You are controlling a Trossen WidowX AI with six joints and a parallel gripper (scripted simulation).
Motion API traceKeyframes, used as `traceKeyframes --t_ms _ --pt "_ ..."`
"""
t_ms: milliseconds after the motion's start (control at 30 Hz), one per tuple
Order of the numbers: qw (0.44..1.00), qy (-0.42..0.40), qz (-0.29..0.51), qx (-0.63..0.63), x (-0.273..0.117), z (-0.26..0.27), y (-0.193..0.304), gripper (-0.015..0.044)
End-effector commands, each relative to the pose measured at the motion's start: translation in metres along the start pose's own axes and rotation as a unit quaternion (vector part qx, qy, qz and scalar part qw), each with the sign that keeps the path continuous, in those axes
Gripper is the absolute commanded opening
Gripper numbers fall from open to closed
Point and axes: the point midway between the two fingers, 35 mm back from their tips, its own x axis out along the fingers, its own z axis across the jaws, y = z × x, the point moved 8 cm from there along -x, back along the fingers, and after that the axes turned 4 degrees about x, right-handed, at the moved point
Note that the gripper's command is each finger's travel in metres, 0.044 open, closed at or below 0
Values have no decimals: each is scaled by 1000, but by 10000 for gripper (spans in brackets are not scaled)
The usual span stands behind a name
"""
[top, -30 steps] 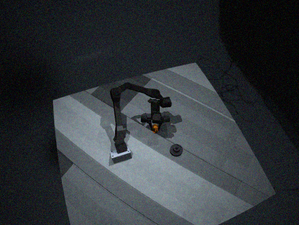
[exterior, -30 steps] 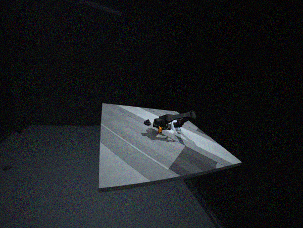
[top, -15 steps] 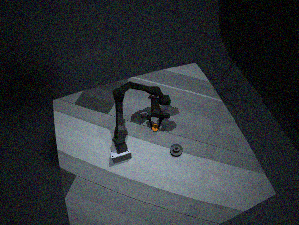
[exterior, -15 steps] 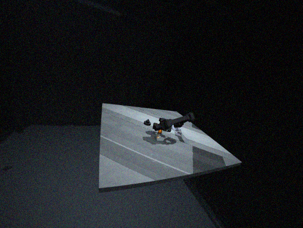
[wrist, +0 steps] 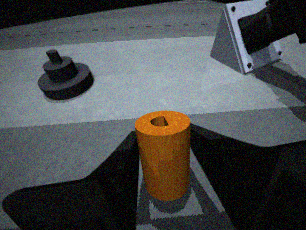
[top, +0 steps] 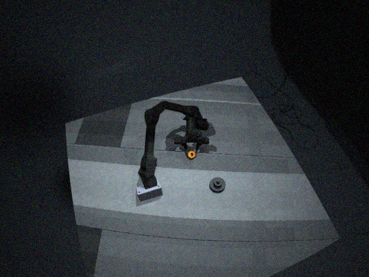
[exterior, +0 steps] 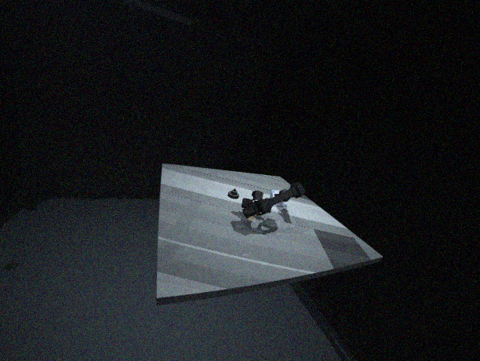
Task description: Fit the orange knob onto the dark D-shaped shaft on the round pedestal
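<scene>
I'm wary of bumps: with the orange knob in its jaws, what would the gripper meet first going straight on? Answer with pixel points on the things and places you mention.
Probably the tabletop point(top: 187, 192) point(exterior: 204, 231) point(wrist: 145, 80), with the gripper point(top: 192, 153) point(exterior: 251, 216) point(wrist: 161, 131) passing beside the pedestal point(top: 217, 189) point(exterior: 234, 195) point(wrist: 65, 88); its downward tilt is hard to judge.
</scene>
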Motion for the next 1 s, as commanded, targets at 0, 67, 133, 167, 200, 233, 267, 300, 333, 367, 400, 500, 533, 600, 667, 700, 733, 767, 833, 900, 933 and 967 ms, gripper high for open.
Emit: traceKeyframes --t_ms 0,67,133,167,200,233,267,300,333,367,400,500,533,600,667,700,733,767,833,900,933,967 --pt "1000 -4 -17 1 -4 -1 5 181" --pt "1000 -6 -17 1 -5 -1 5 181" --pt "1000 -8 -15 1 -7 -2 5 181" --pt "1000 -9 -14 1 -7 -2 5 181" --pt "1000 -9 -15 1 -7 -2 5 181" --pt "1000 -8 -15 1 -7 -2 5 181" --pt "1000 -8 -15 1 -7 -2 5 181" --pt "1000 -8 -15 1 -7 -2 5 181" --pt "1000 -9 -15 1 -7 -2 5 181" --pt "1000 -10 -14 1 -8 -2 6 181" --pt "1000 -7 -14 -1 -6 -2 6 207" --pt "1000 -7 -14 -1 -6 -2 6 260" --pt "1000 -7 -14 -1 -6 -2 6 260" --pt "1000 -7 -14 -1 -6 -2 6 260" --pt "1000 -7 -14 -1 -6 -2 6 260" --pt "1000 -7 -14 -1 -6 -2 6 260" --pt "1000 -7 -14 -1 -6 -2 6 260" --pt "1000 -7 -14 -1 -6 -2 6 260" --pt "1000 -7 -14 -1 -6 -2 6 260" --pt "1000 -7 -14 -1 -6 -2 6 260" --pt "1000 -7 -14 -1 -6 -2 6 260" --pt "1000 -7 -14 -1 -6 -2 6 260"
